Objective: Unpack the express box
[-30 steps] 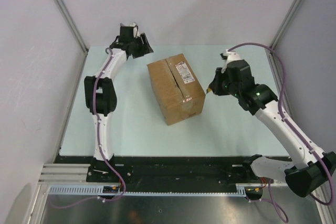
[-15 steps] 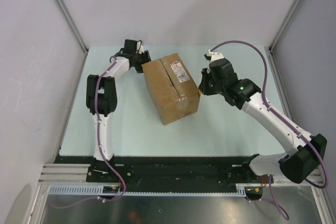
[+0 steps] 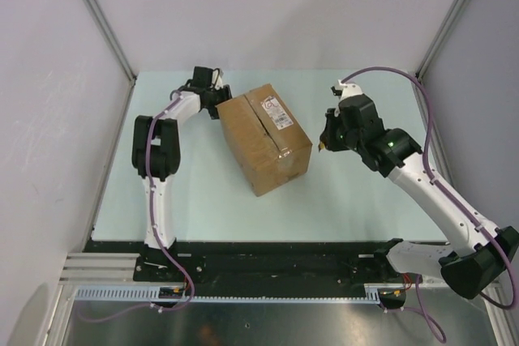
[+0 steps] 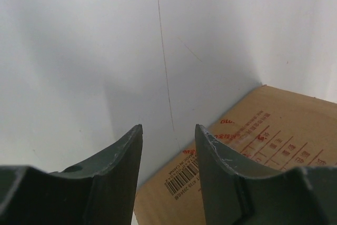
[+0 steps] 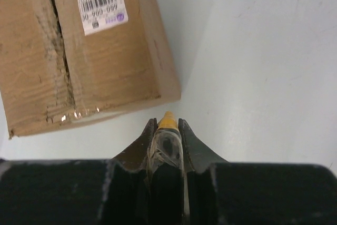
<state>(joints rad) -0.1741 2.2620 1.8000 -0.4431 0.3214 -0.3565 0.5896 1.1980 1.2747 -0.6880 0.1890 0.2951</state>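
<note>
The express box [image 3: 263, 139], brown cardboard with a white label, stands mid-table with its flaps down along a centre seam. It also shows in the right wrist view [image 5: 79, 51] and in the left wrist view [image 4: 263, 151]. My left gripper [image 3: 220, 103] is open and empty at the box's far left corner; its fingers [image 4: 121, 162] are apart above the box's printed side. My right gripper [image 3: 324, 143] is shut on the small yellow utility knife [image 5: 168, 122], just right of the box's near right corner and apart from it.
White walls and metal frame posts enclose the pale green table [image 3: 357, 200]. The black front rail [image 3: 268, 253] runs along the near edge by the arm bases.
My right gripper with the knife had moved in to the box's right edge, then drew back to the right. My left gripper came down against the box's far left corner. The box turned slightly.
</note>
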